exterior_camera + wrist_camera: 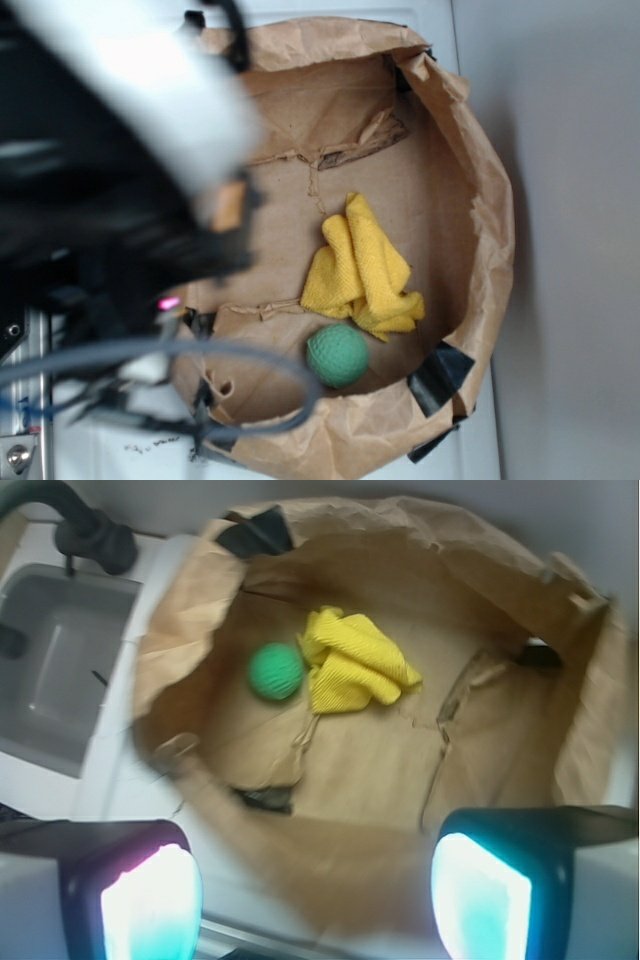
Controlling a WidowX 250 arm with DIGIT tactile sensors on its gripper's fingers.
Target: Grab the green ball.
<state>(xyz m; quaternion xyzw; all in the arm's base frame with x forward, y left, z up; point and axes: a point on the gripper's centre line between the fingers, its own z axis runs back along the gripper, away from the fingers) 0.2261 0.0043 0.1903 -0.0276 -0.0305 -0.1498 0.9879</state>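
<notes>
The green ball [338, 356] [276, 671] is small, round and textured. It rests on the floor of a brown paper-lined bin [480, 180] [180, 610], touching a crumpled yellow cloth [362, 272] [353, 662]. In the wrist view my gripper [315, 895] is open, its two glowing pads [150, 905] far apart, with nothing between them. It hovers high above the bin's near rim, well away from the ball. In the exterior view the arm [110, 170] is a blurred dark and white mass at the left; the fingers are not distinguishable there.
The bin's paper walls stand high all round, held with black tape [440, 375] [255, 530]. The paper floor is torn and creased [330, 150] [450, 705]. A grey sink [55, 665] with a dark faucet [85, 525] lies left of the bin. Cables [200, 350] loop below the arm.
</notes>
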